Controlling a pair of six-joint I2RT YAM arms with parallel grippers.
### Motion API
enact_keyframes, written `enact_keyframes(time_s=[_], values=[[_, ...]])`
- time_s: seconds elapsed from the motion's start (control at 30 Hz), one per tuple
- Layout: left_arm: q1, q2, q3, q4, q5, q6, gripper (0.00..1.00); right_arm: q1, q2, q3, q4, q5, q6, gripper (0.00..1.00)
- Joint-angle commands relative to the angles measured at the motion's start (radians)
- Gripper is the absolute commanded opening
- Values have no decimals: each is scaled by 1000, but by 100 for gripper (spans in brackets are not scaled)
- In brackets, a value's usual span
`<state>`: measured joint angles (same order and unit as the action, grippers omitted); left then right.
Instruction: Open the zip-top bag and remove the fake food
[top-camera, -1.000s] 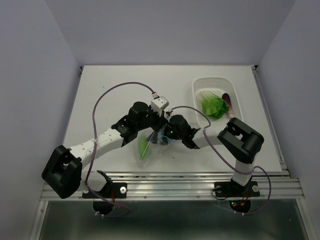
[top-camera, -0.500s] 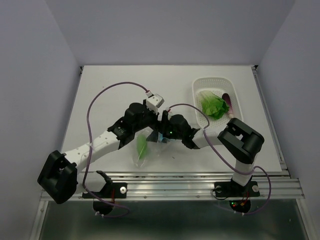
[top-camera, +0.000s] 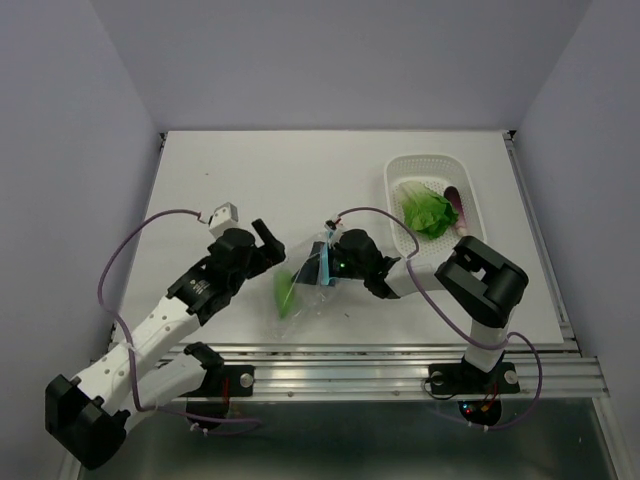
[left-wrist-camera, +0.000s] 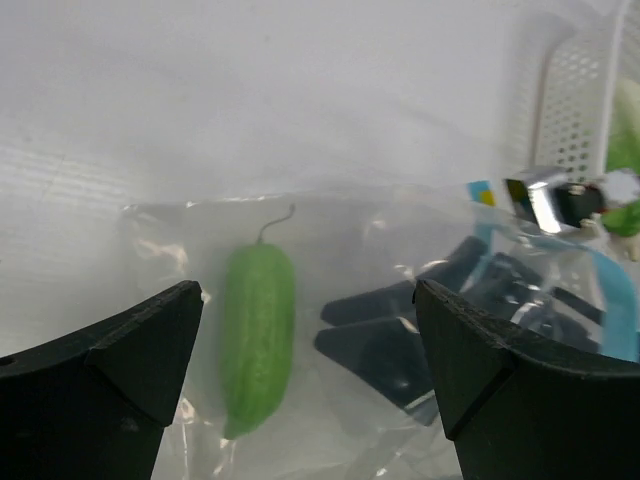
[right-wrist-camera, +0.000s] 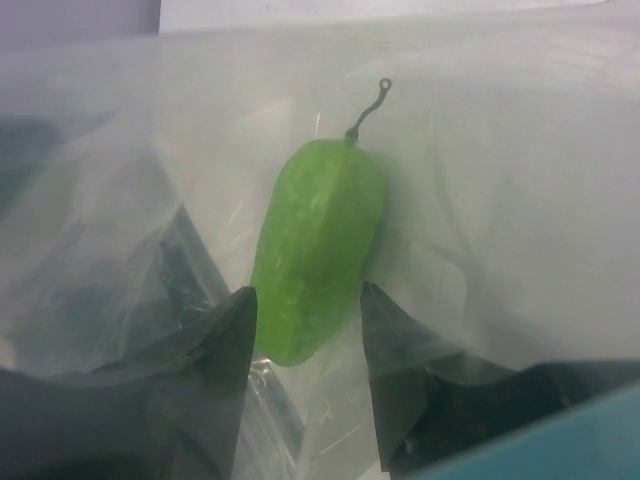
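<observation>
you are holding the left end effector (top-camera: 268, 243) spread wide beside the zip-top bag (top-camera: 303, 290) lying on the tabletop (top-camera: 280, 180), green fake food (top-camera: 285, 291) inside, right end effector (top-camera: 325, 263) half-spread at its mouth.

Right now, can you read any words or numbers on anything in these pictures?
No words, numbers or signs can be read in any view.
zip-top bag: clear plastic, no print shows.
white basket: plain, no label shows.
blue and yellow patch by the bag's zip strip: too blurred to tell whether it carries writing.
</observation>
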<state>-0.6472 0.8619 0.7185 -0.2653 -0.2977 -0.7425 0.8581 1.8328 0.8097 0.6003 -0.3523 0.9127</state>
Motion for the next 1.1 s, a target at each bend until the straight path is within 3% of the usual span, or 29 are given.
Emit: enact_keyframes(time_s=[0.0, 0.27, 0.37, 0.47, 0.5, 0.53, 0.63, 0.9, 1.07], values=[[70, -44, -167, -174, 45, -261, 99, 6, -7, -6, 69, -14, -8, 52], [100, -80, -344, -29, 163, -328, 99, 6, -10, -10, 78, -28, -11, 52], [104, -63, -389, 79, 207, -327, 86, 6, 3, -15, 112, -47, 2, 52], [104, -24, -407, 175, 239, -308, 64, 6, 16, 8, 90, -60, -9, 52], [106, -2, -403, 193, 235, -307, 49, 6, 25, 11, 89, -74, -12, 52], [106, 11, -396, 193, 229, -307, 40, 6, 28, 14, 84, -79, -17, 52], [107, 51, -366, 195, 210, -290, 19, 15, 40, 36, 32, -74, -37, 55], [107, 167, -340, 242, 226, -264, 0, 15, 49, 55, -93, 13, -54, 61], [109, 206, -343, 297, 262, -250, 0, 33, 85, 94, -93, 13, -34, 62]])
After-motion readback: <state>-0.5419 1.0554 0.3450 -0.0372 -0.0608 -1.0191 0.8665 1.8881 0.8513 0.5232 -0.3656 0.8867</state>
